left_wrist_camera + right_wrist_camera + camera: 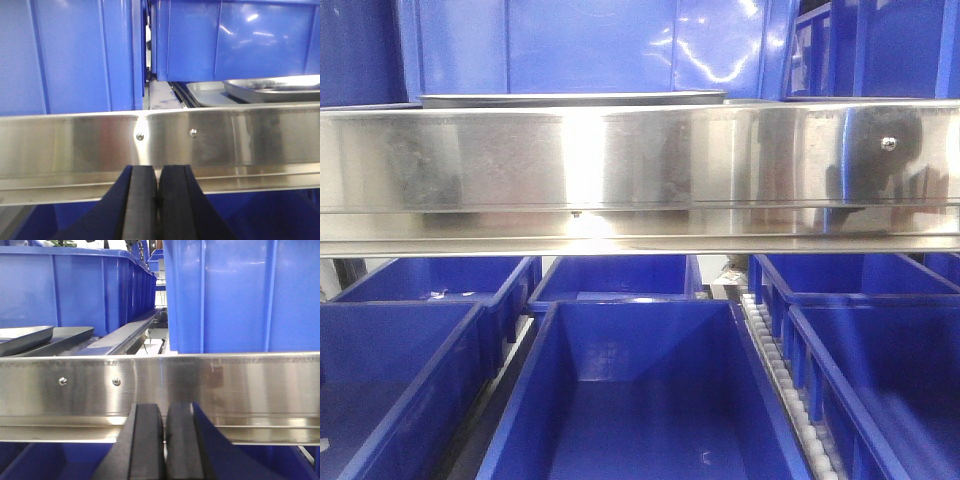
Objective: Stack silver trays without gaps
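Left gripper (pixel 158 200) closed; shiny silver trays (pixel 265 90) overlapping

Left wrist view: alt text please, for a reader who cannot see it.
Two silver trays sit behind a shiny steel rail, the upper one tilted on the lower rather than nested. The left tool is shut in front of the rail, holding nothing. Blue bins stand behind.

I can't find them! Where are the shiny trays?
The silver trays sit behind the steel rail, right side in the left wrist view, below a blue bin.
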You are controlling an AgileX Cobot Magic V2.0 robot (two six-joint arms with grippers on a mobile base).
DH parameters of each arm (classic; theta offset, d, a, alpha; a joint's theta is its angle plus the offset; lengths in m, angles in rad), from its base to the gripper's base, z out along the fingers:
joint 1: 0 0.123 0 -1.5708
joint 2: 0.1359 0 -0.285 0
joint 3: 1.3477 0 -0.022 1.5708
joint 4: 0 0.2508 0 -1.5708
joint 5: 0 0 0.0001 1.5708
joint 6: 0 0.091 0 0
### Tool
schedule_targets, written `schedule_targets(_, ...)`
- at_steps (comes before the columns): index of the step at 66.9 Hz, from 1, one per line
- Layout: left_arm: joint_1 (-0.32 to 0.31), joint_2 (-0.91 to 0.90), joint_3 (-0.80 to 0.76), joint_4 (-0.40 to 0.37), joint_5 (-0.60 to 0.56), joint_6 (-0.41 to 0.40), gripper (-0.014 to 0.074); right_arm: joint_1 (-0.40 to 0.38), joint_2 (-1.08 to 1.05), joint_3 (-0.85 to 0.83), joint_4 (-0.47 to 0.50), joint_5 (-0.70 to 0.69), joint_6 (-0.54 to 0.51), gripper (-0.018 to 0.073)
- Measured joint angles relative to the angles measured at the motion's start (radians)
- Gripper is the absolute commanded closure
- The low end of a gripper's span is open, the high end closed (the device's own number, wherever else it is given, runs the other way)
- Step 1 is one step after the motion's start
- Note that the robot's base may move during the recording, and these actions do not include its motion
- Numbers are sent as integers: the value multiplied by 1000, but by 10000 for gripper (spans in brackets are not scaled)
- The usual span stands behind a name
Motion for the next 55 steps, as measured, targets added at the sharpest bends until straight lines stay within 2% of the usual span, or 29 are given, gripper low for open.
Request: schedule_targets(55,0,0,1,4,0,0,603,0,0,0,0,0,-2,576)
